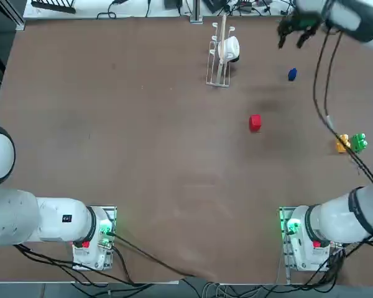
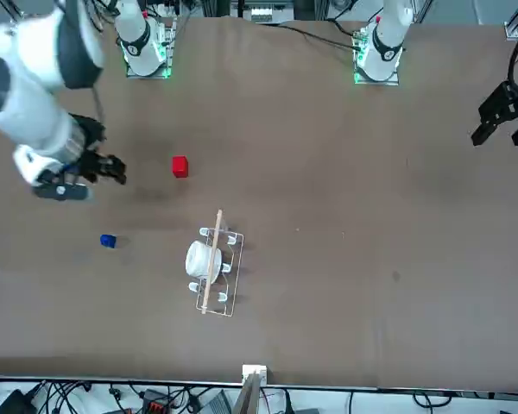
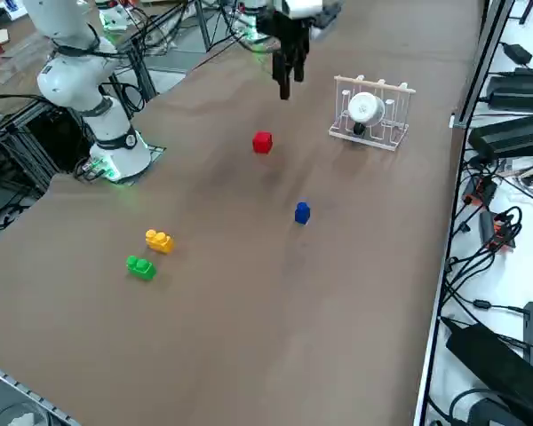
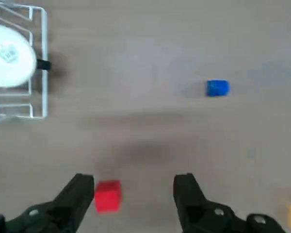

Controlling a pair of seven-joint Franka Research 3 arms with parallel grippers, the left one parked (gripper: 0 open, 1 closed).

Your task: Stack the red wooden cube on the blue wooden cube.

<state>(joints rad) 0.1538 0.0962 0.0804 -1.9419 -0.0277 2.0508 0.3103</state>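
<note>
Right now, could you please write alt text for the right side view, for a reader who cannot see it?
The right hand, fingers open, hangs above the brown table, holding nothing. Below it the red wooden cube and the blue wooden cube sit apart. A white wire rack holding a white cup stands further back, and a yellow block and green block lie nearer.

- Right gripper (image 3: 285, 78) hangs high, fingers spread, unobstructed.
- Red wooden cube (image 1: 255, 122) and blue wooden cube (image 1: 291, 74): bare table (image 1: 143, 155) all round.
- Wire rack (image 1: 219, 56) near the far edge, well apart from both.
</note>
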